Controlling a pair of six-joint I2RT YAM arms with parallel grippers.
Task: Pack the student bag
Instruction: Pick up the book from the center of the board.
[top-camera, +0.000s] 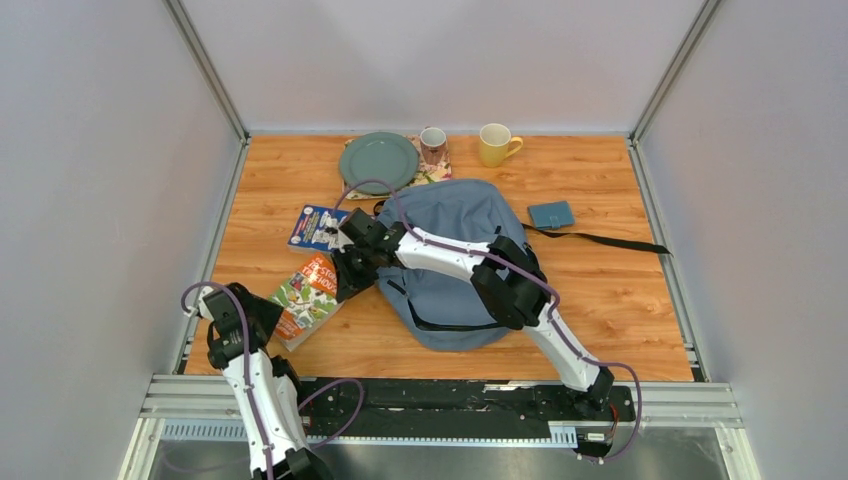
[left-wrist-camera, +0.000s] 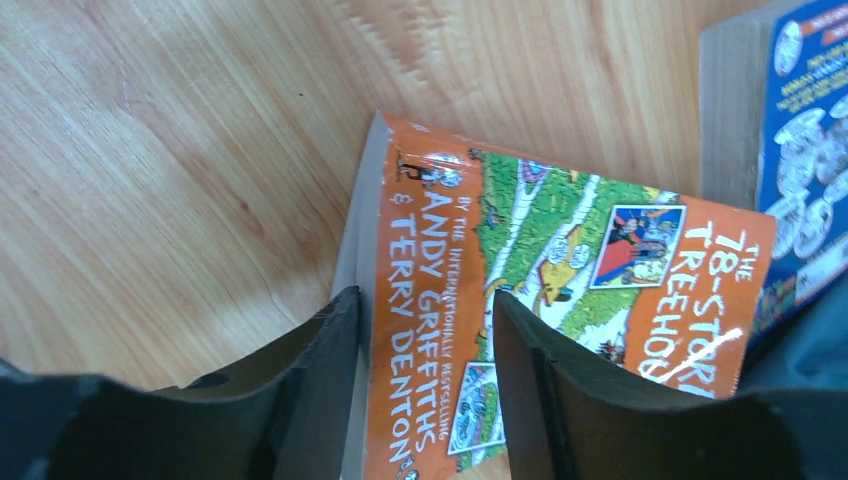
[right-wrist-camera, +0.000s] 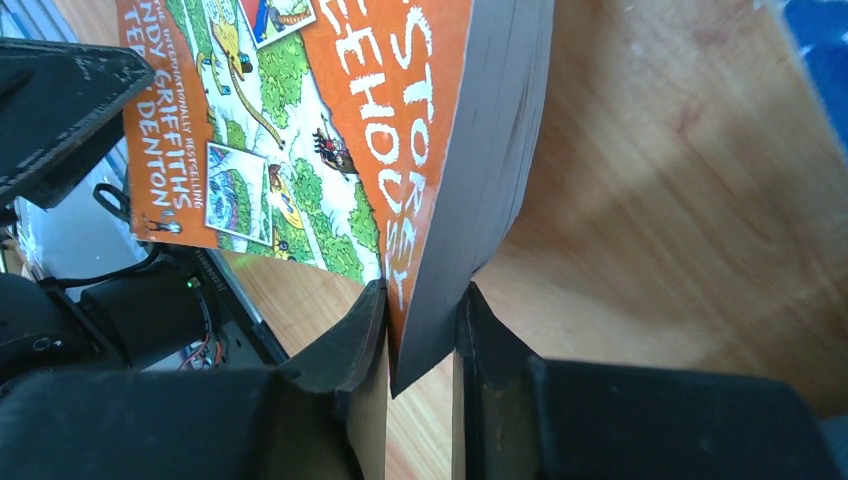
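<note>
The student bag, grey-blue with black straps, lies flat mid-table. To its left lies an orange paperback and, behind it, a blue book. My right arm reaches across the bag, and the right gripper is shut on the orange book's far corner, which is tilted up off the wood. My left gripper is open at the near end: one finger is against the page edge, the other on the cover. The blue book shows at the right edge.
A teal plate, a floral mug and a yellow mug stand along the back edge. A small teal case lies right of the bag, with a black strap trailing past it. Grey walls enclose the table.
</note>
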